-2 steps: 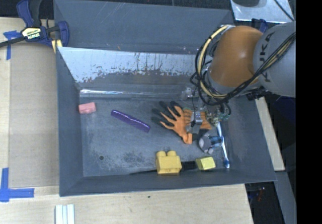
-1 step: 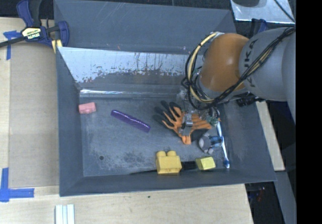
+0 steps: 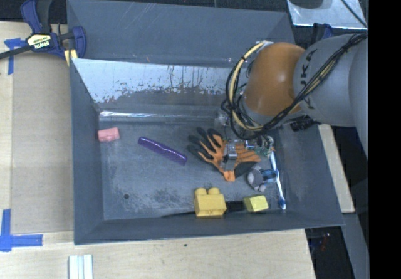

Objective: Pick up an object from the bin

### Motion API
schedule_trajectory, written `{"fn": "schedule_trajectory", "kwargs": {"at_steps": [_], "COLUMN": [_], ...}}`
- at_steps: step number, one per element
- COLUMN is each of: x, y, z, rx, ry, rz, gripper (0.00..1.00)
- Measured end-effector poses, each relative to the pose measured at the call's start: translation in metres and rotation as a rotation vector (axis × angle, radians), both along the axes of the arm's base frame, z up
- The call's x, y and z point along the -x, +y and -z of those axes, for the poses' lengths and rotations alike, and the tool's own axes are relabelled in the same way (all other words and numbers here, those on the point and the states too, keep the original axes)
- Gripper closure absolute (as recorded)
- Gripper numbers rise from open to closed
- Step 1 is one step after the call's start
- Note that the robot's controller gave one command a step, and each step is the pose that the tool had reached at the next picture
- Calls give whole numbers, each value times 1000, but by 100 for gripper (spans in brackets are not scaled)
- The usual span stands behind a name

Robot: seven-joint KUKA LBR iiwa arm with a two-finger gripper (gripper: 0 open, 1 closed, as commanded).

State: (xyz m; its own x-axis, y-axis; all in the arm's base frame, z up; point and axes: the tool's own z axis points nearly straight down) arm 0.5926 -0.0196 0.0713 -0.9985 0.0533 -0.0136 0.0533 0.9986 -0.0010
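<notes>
Pincer (image 3: 244, 155) low at right of bin (image 3: 88, 171); orange-and-black glove (image 3: 207, 145) — just beside, view-left

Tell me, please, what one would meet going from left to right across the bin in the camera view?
Pink block, purple stick, large yellow brick, small yellow block, blue-and-white stick. The orange-and-black glove shares the brick's span, so I left it out.
</notes>
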Motion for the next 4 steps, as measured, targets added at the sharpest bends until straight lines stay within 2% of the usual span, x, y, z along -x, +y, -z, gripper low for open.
{"fn": "schedule_trajectory", "kwargs": {"at_steps": [1,2,4], "x": [-3,-3,-4], "y": [-9,-1,-1], "z": [-1,-3,-3], "rx": [-1,0,0], "ry": [-5,-10,-10], "rz": [42,6,5], "gripper": [0,100,100]}}
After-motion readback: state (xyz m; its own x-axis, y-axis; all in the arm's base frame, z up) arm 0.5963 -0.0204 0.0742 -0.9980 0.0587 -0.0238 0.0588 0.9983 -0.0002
